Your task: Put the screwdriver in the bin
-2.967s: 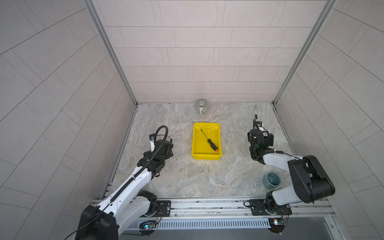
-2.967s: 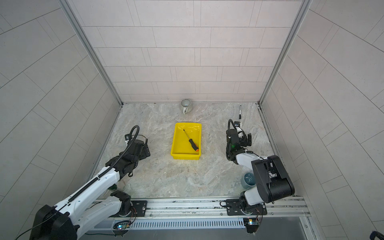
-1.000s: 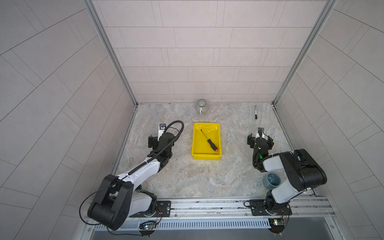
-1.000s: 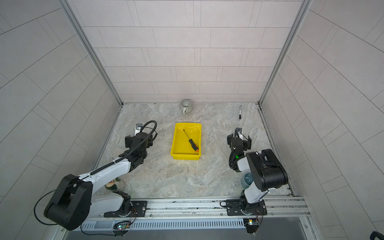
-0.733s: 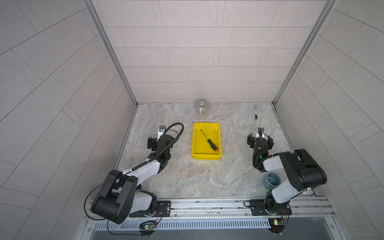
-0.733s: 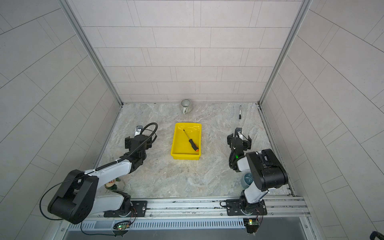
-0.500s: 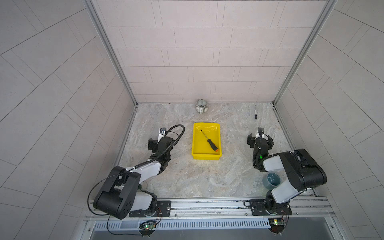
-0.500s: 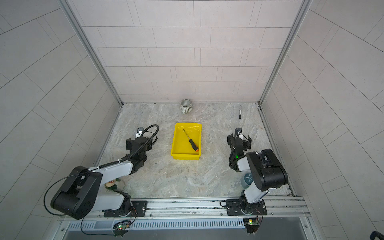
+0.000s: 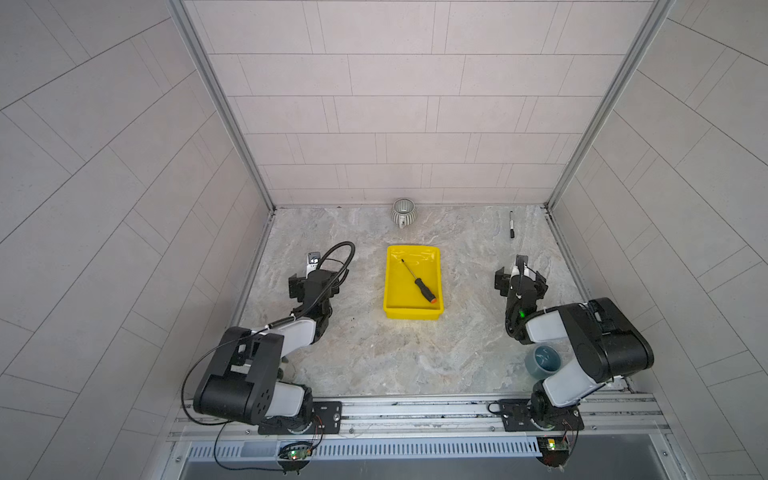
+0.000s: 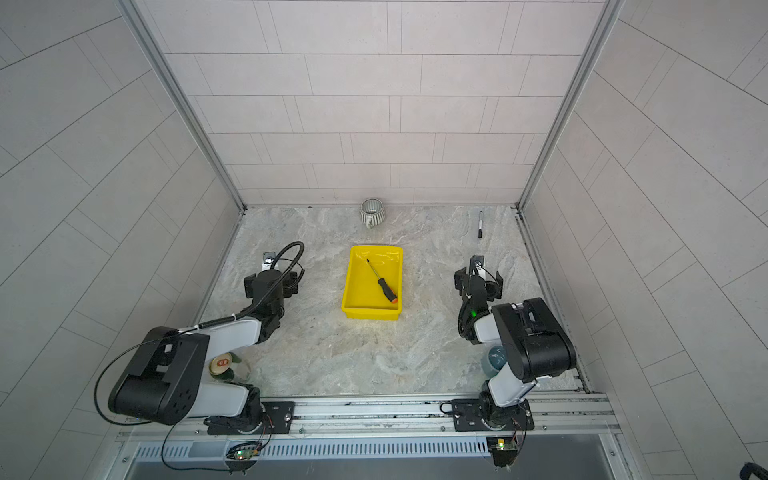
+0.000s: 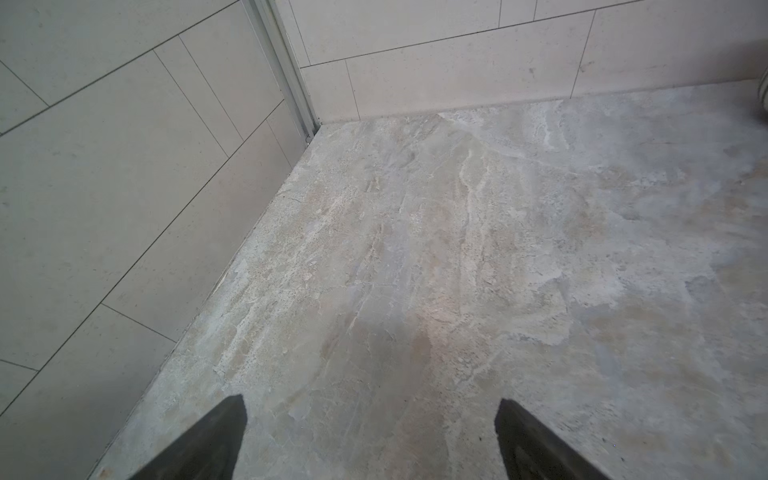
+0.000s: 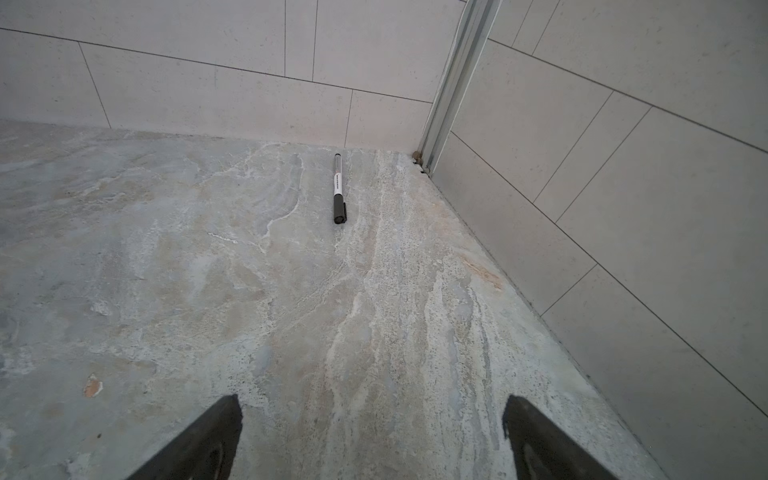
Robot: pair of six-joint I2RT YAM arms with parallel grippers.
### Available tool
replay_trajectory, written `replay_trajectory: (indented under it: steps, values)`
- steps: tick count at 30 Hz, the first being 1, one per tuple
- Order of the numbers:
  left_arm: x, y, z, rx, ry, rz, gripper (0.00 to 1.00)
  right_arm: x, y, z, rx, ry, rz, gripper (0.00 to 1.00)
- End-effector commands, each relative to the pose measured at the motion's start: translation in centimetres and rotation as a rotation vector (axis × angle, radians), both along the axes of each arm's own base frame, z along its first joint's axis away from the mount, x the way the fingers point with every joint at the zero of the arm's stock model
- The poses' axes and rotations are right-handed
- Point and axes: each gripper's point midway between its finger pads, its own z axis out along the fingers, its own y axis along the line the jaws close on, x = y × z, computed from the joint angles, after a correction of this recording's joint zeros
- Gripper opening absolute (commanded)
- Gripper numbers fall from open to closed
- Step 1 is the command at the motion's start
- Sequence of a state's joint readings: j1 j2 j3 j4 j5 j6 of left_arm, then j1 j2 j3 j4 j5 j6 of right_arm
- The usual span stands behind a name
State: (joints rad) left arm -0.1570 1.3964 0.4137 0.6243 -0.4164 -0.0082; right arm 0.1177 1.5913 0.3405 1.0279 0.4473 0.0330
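You have the table [image 9: 374, 353] filling the lower middle of both top views, closed in by pale tiled walls [image 9: 374, 104] on three sides. Your left arm [image 9: 291, 332] lies folded at the lower left and your right arm [image 9: 548, 326] at the lower right, each well apart from the bin [image 9: 412, 312]. In the left wrist view the left gripper [image 11: 370, 405] shows two dark fingertips [image 11: 224, 432] spread wide with only bare table between them, so its jaws stand apart and hold nothing. The right gripper [image 12: 372, 405] looks the same in the right wrist view: spread wide, empty, over bare table. The bin sits at the centre of the table, between the two arms, with its long side running up the frame. The cup [image 9: 542, 361] stands at the lower right, just beside the right arm and partly covered by it. The mug [image 9: 403, 211] stands at the top centre of the table, close to the back wall and above the bin. The screwdriver [image 9: 417, 282] lies flat inside the bin on a diagonal, tip toward the bin's upper left, orange butt toward its lower right near the right wall; neither gripper touches it. The marker [image 9: 511, 224] lies on the table at the upper right, near the back corner, well apart from the right gripper.
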Motion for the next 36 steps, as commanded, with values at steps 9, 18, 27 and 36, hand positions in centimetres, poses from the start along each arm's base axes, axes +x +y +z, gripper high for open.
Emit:
replay_trajectory:
  steps: [9, 18, 27, 36]
  values:
    - [1.3, -3.6, 0.6, -0.052, -0.032, -0.239, 1.0, 0.2, 0.2, 0.3, -0.007, -0.009, 0.012, 0.99]
    - [-0.9, -1.3, 1.5, 0.024, -0.085, -0.129, 1.0, 0.2, 0.2, 0.3, -0.006, -0.007, 0.013, 0.99]
    - [-0.2, -1.7, 1.9, -0.026, -0.157, -0.126, 1.0, 0.2, 0.2, 0.3, -0.005, -0.008, 0.014, 0.99]
    - [-0.1, -0.5, -0.4, -0.005, -0.239, -0.079, 1.0, 0.2, 0.2, 0.3, -0.005, -0.008, 0.014, 0.99]
